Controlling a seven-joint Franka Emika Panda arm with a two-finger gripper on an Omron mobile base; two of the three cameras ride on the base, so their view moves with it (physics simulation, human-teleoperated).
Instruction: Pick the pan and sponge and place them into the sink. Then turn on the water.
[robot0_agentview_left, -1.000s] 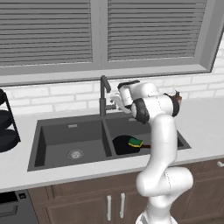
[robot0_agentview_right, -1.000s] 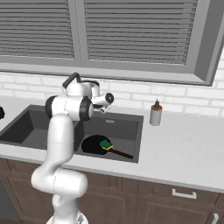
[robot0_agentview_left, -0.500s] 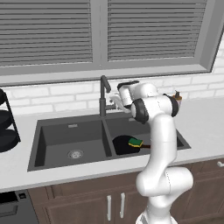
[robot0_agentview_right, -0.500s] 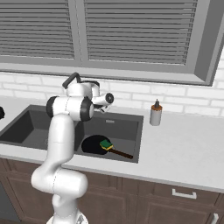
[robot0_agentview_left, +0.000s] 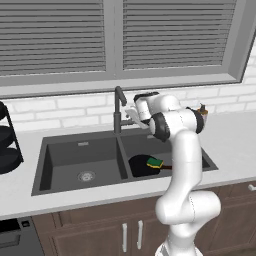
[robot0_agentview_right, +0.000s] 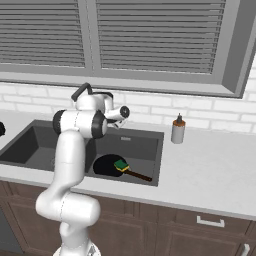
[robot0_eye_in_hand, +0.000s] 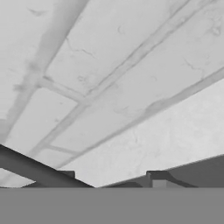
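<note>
The black pan (robot0_agentview_left: 140, 165) lies in the right basin of the dark grey sink (robot0_agentview_left: 80, 150), its thin handle pointing right. The green and yellow sponge (robot0_agentview_left: 155, 162) rests on the pan's right side. From the other side the pan (robot0_agentview_right: 106, 164) and sponge (robot0_agentview_right: 120, 165) again lie together in the sink (robot0_agentview_right: 145, 140). My gripper (robot0_agentview_left: 129, 114) is held up beside the dark gooseneck faucet (robot0_agentview_left: 119, 107), well above the pan. In the hand view its fingertips (robot0_eye_in_hand: 157, 176) stand apart, open on nothing, with a dark bar (robot0_eye_in_hand: 39, 169) crossing just in front. No water is in view at the spout.
A soap bottle (robot0_agentview_right: 176, 131) stands on the white counter right of the sink. The black wire rack (robot0_agentview_left: 7, 140) stands at the far left. The brick wall (robot0_eye_in_hand: 113, 87) and window sill are close behind the faucet.
</note>
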